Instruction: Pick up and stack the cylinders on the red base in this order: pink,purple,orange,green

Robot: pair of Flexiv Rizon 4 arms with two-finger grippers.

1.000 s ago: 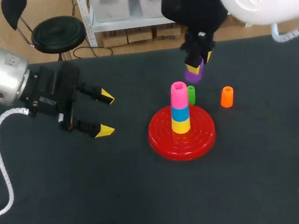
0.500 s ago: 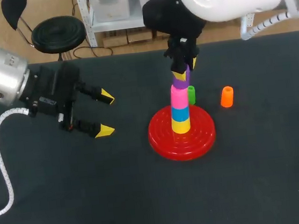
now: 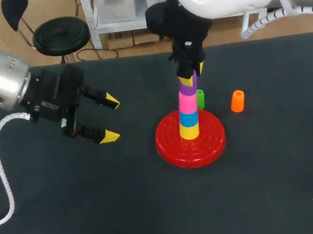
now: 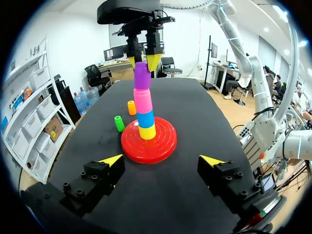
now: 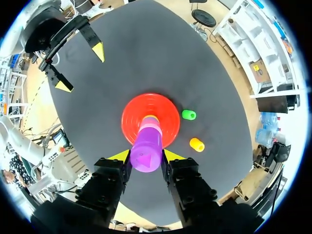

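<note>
Operator: Where is the right tool (image 3: pixel 192 74)?
Observer: Above the base (image 3: pixel 168 145), clamped on the purple (image 3: pixel 189 83) from two sides. The right wrist view shows both fingers pressed against it.
Operator: And the purple itself?
Observer: On top of the stack, touching the pink (image 3: pixel 187 100) and slightly tilted. Under the pink come blue (image 3: pixel 189 118) and yellow (image 3: pixel 189 131), all on the base, a bit right of the middle of the bench (image 3: pixel 278 193).
Operator: The other two?
Observer: Green (image 3: pixel 200 99) stands upright on the bench just behind the base, toward the far edge. Orange (image 3: pixel 237 101) stands upright nearer the right edge, apart from both.
Operator: Left tool (image 3: pixel 111 119)?
Observer: Fingers spread wide, nothing between them, above the left half of the bench, well apart from the base.
</note>
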